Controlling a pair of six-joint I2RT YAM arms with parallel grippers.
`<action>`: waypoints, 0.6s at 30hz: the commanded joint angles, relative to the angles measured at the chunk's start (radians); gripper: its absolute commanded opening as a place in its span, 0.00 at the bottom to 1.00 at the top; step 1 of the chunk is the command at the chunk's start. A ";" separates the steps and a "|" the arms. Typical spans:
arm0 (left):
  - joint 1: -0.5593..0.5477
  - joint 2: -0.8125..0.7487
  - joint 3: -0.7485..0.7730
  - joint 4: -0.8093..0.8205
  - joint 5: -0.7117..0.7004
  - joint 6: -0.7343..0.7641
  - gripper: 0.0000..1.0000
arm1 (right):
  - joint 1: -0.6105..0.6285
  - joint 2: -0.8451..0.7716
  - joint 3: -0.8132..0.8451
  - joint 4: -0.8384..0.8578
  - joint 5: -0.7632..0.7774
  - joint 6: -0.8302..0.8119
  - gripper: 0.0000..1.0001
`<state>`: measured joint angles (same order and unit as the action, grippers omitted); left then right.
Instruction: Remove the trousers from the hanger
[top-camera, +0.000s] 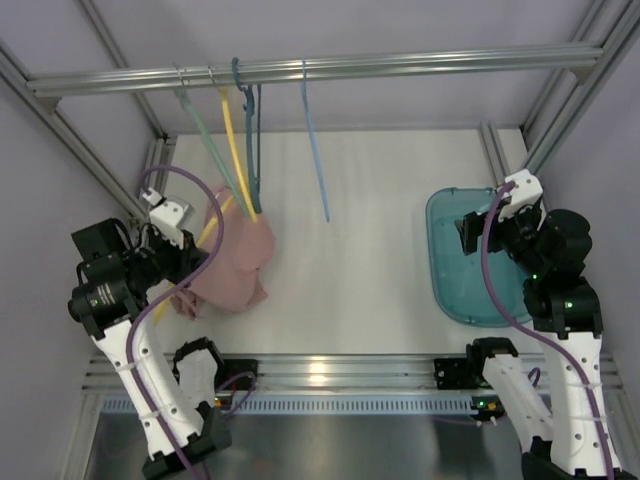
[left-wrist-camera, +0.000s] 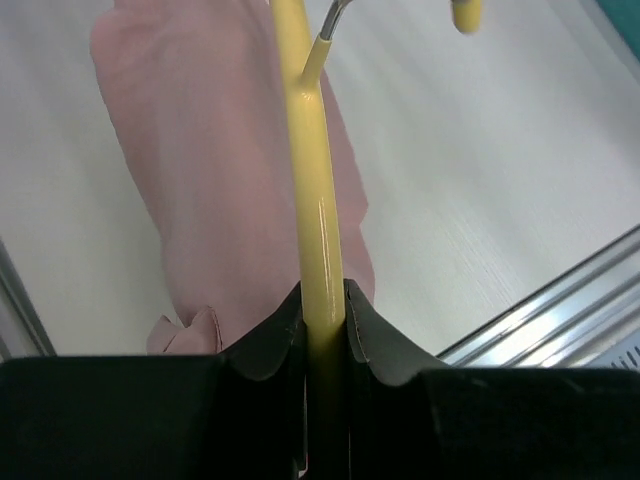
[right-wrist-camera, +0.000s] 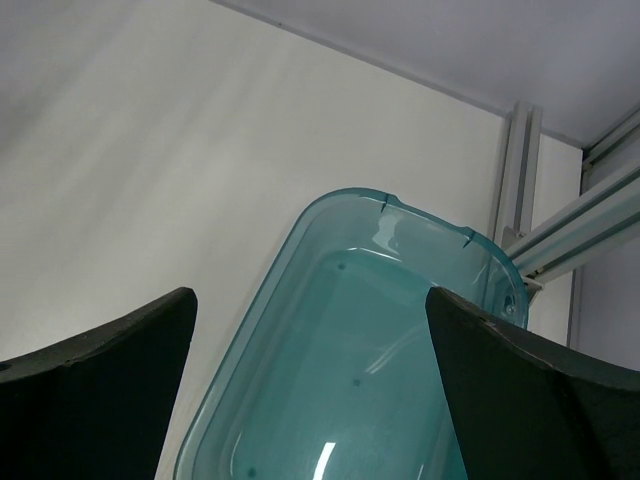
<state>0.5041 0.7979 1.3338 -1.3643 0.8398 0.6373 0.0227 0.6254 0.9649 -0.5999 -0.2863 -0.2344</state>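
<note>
Trousers (top-camera: 240, 265) of dusty pink cloth were bunched over the hanger (left-wrist-camera: 315, 200) at the left side of the counter (top-camera: 360, 250). Whether their lower folds rested on it could not be told. The left hand (left-wrist-camera: 322, 300) was clamped tight on the hanger's thin yellow bar, just below the metal hook (left-wrist-camera: 335, 15), with the cloth crowding its fingers on one side. Nothing held the cloth itself.

The right hand (right-wrist-camera: 310, 295) was spread wide and empty above the teal tub (top-camera: 435, 270), well apart from the garment. That looked like the main weakness: one grip on a smooth, narrow bar. The bar could twist between the fingers once the cloth was pulled. A tug from the far side might drag hanger and trousers together instead of parting them.

The fabric could also catch on the hook. The other hangers (top-camera: 250, 140) on the rail (top-camera: 400, 65) hung near and could be knocked.
</note>
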 joint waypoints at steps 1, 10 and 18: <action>-0.127 -0.078 0.044 -0.144 0.127 0.068 0.00 | -0.012 -0.023 0.038 0.003 -0.010 -0.020 0.99; -0.243 0.026 0.059 -0.144 0.243 0.047 0.00 | -0.012 -0.001 0.055 0.015 -0.034 -0.009 0.99; -0.332 0.139 0.004 -0.145 0.196 0.129 0.00 | -0.012 0.004 0.061 0.011 -0.028 0.000 1.00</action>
<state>0.2100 0.9440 1.3510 -1.3945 0.9810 0.6735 0.0227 0.6243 0.9653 -0.5999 -0.3019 -0.2398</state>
